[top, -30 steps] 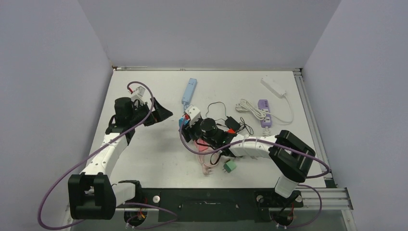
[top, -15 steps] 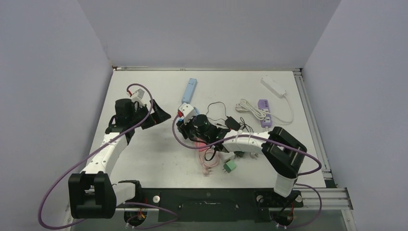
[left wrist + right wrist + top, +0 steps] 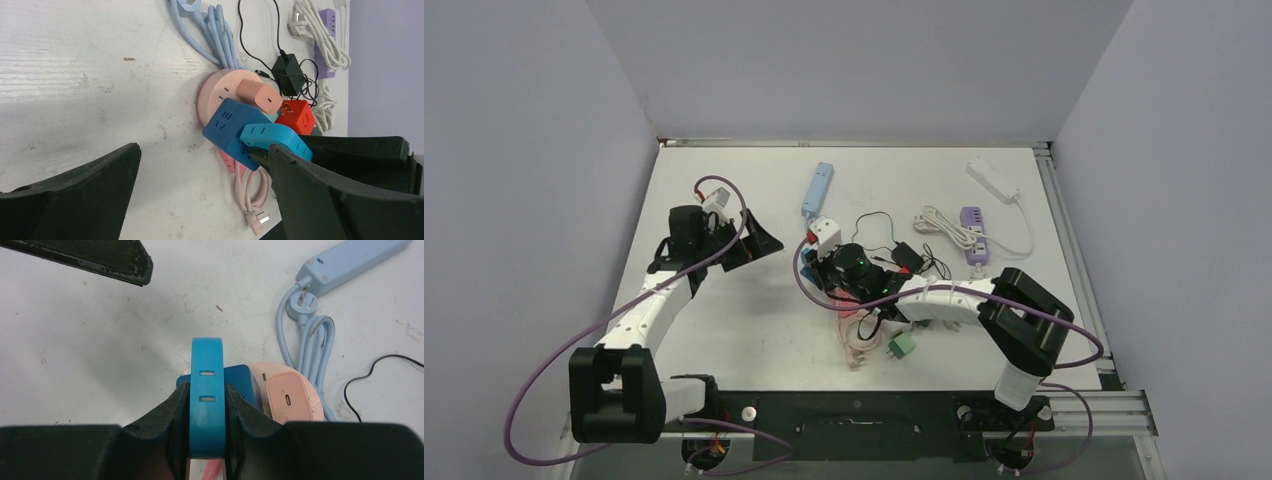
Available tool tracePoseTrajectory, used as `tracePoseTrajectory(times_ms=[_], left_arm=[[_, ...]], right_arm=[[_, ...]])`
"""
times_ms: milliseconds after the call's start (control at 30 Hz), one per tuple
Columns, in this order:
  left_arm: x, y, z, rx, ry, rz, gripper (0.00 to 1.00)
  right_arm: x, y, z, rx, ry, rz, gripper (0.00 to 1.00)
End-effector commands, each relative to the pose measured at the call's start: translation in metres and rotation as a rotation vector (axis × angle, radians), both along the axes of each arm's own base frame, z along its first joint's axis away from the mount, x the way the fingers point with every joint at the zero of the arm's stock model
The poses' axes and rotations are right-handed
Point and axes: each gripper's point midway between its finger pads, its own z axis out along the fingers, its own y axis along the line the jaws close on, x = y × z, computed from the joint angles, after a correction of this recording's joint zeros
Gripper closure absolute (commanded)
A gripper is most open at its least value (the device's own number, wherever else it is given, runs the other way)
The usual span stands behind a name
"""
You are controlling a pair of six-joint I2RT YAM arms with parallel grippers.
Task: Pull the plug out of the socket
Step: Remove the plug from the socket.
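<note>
Clamping the light-blue plug (image 3: pixel 207 360), the right tool (image 3: pixel 207 400) holds it touching the dark-blue socket (image 3: pixel 246 380) above the worktop (image 3: pixel 75 330); the left tool (image 3: pixel 204 155) hangs open nearby.

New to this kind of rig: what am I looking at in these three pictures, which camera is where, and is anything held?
Two robot arms are bolted at the near edge of a white table. One picture looks down from above; the other two come from a camera on each wrist, so the black shapes there are that arm's own fingers. The right gripper is shut on a light blue plug, which sits against a dark blue socket cube. The left gripper is open and holds nothing. Nearby lie a pink round socket, a pale blue power strip, a black adapter and a purple strip.
</note>
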Motion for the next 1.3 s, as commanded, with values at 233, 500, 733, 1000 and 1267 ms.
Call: tracePoseTrajectory(times_ms=[233,500,733,1000,1267], left_arm=[[-0.018,-0.079,-0.008,-0.082,0.021,-0.282,0.04],[-0.019,-0.120,-0.012,-0.254,0.051,-0.362,0.04],[-0.010,-0.137,-0.002,-0.327,0.012,-0.379,0.03],[-0.018,-0.157,-0.014,-0.344,0.065,-0.430,0.10],[-0.023,-0.163,-0.021,-0.341,0.090,-0.456,0.20]], right_arm=[[0.019,-0.061,0.084,0.416,-0.064,-0.143,0.95],[0.006,-0.081,0.077,0.462,-0.091,-0.116,0.95],[-0.001,-0.094,0.069,0.473,-0.120,-0.120,0.95],[-0.004,-0.099,0.062,0.463,-0.125,-0.124,0.95],[-0.005,-0.098,0.064,0.473,-0.123,-0.111,0.95]])
